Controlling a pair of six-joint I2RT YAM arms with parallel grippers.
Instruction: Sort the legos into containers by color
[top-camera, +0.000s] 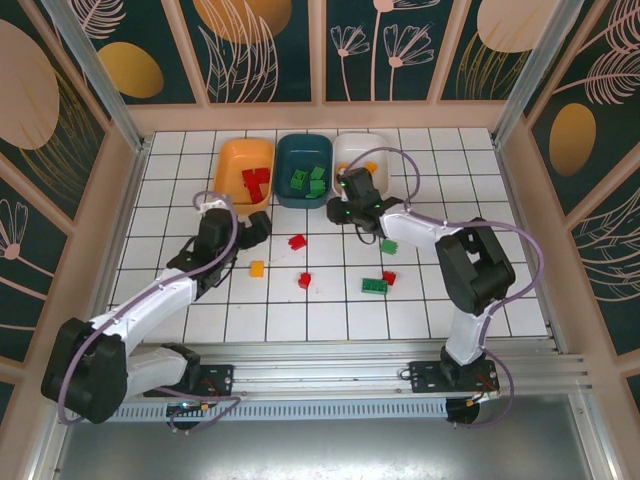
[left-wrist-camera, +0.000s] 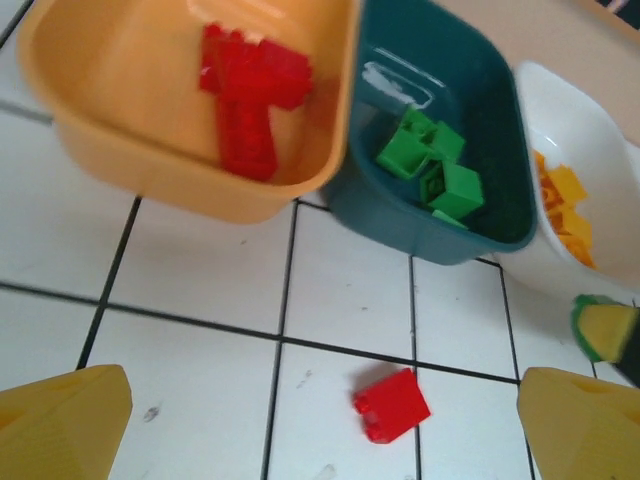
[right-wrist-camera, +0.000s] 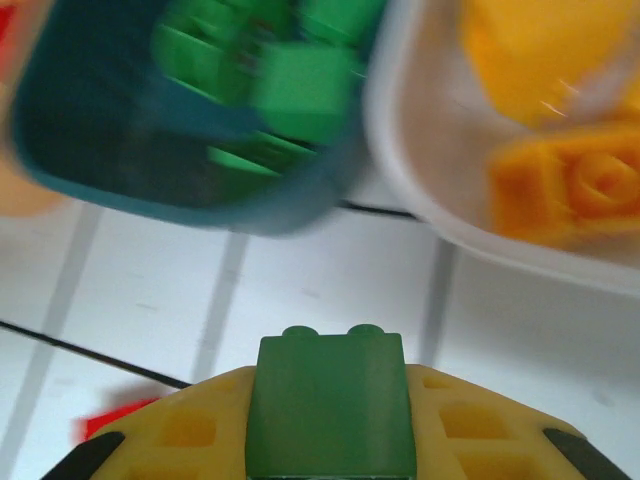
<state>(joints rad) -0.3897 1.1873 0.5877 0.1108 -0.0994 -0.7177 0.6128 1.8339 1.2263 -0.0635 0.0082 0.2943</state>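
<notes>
Right claw (right-wrist-camera: 330, 435) is gripping a green brick (right-wrist-camera: 330, 385), teal tub (right-wrist-camera: 80, 150) lying at eleven o'clock; left claw (left-wrist-camera: 320, 425) is gaping.

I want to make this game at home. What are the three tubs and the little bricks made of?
Orange tub, teal tub and white tub: probably moulded plastic, smooth and slightly glossy, with rounded corners. The teal one shows a bright glint.
Red brick and green brick: likely hard plastic, with even colour and crisp edges. The green one has round studs.
</notes>
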